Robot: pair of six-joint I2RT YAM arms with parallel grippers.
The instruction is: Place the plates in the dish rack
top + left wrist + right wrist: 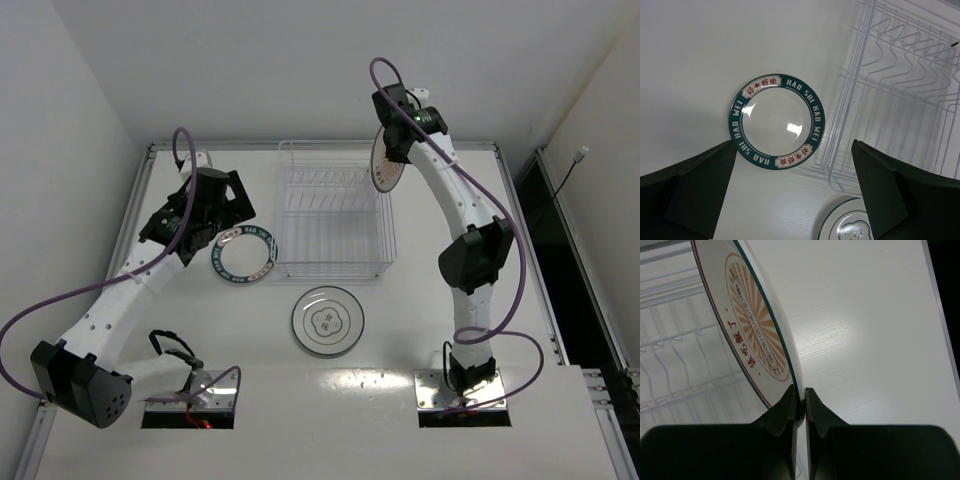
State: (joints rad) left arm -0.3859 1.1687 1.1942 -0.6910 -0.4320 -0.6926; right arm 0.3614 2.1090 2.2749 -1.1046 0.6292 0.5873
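Observation:
The clear dish rack (332,215) stands at the table's middle back, with nothing in it. My right gripper (392,150) is shut on the rim of the orange sunburst plate (385,166) and holds it on edge above the rack's right side; in the right wrist view the plate (752,325) stands upright in the gripper (801,395). The teal lettered plate (243,254) lies flat left of the rack, also in the left wrist view (776,121). My left gripper (215,215) hovers open above it. The white plate with a dark ring (327,321) lies flat in front of the rack.
The rack's wire dividers (905,55) and its near corner (832,175) show in the left wrist view, close to the teal plate's right edge. The table's right edge (940,315) borders a dark gap.

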